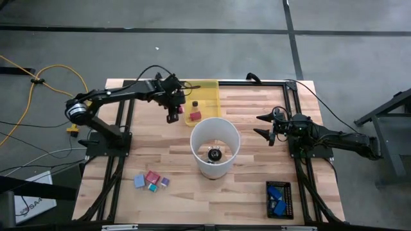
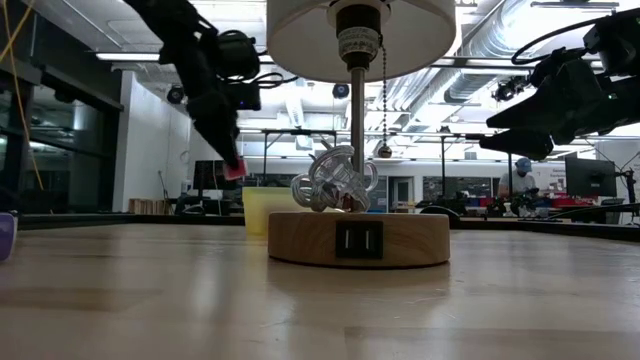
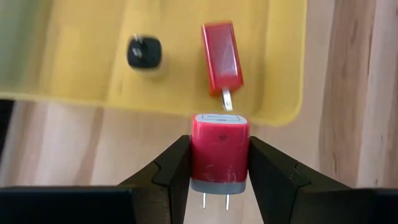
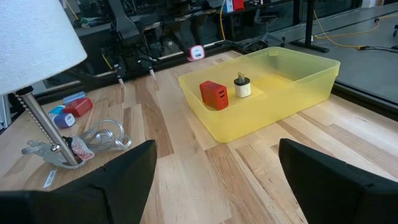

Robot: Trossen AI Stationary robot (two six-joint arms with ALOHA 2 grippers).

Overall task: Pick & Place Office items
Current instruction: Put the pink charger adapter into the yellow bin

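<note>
My left gripper [image 1: 173, 116] hangs above the wood just left of the yellow tray [image 1: 207, 90], shut on a small red charger block [image 3: 219, 149] with a grey end and two metal prongs. Inside the tray lie another red block [image 3: 222, 57] and a small dark plug [image 3: 144, 53]. A cluster of tiny pink, blue and purple pieces [image 1: 152, 181] rests on the table near its front left. Two bright-blue pieces [image 1: 277, 197] lie in a black holder. My right gripper [image 1: 264, 126] waits open, raised over the table's right side. My left gripper pinches the red charger block between its two fingers, one finger [image 3: 177, 163] on each of two opposite side faces [image 3: 198, 155]. The fingers come from above, pointing down. The block is lifted clear of the table, its grey pronged end [image 3: 214, 186] showing.
A lamp with a white shade [image 1: 215, 146] and a round wooden base [image 2: 357, 238] stands mid-table, with a knotted cord and pull chain at its post. Black frame rails [image 1: 297, 173] run along both table sides. Bare wood lies between tray and lamp.
</note>
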